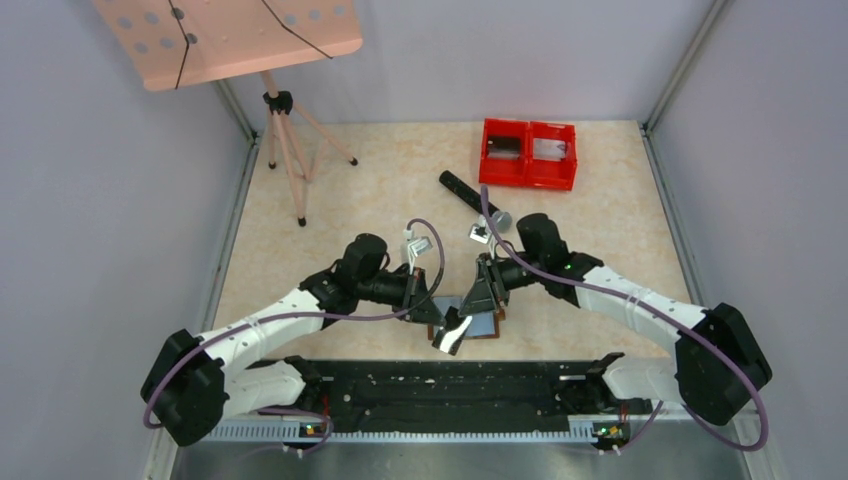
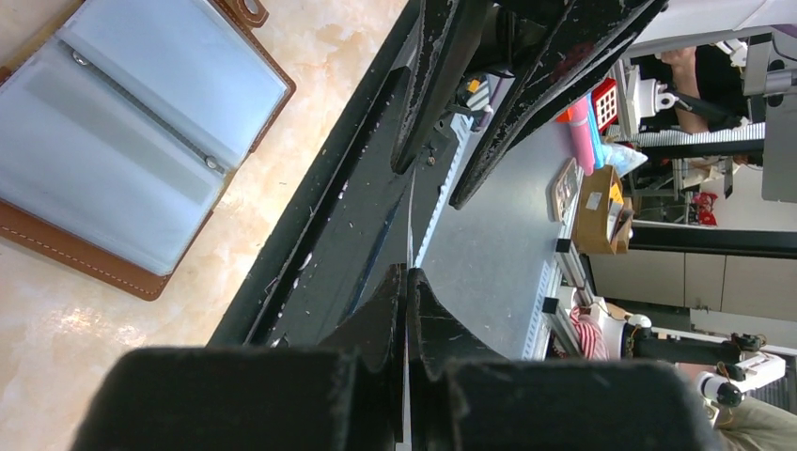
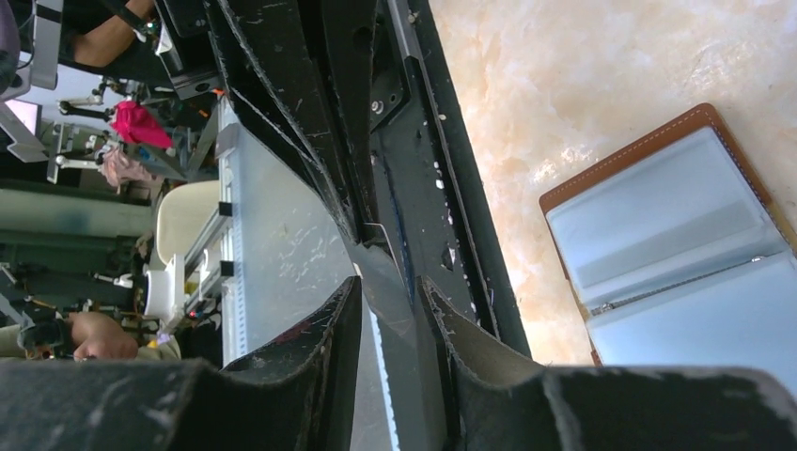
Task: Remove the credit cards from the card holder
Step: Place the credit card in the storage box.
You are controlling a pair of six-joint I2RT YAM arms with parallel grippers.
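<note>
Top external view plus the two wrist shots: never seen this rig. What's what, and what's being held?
These are two robot arms bolted at the near edge of a table. The top view looks down from above and behind them. Each wrist view comes from a camera riding on one arm, looking along that arm's own fingers.

On the table lie an open brown card holder with grey-blue pockets, a red twin bin and a black cylinder. A pink perforated board on a tripod stands at the far left.

The left gripper is shut on a thin shiny card, which its own camera sees edge-on. The right gripper has its jaws apart on either side of that same card and does not appear to be gripping it.
</note>
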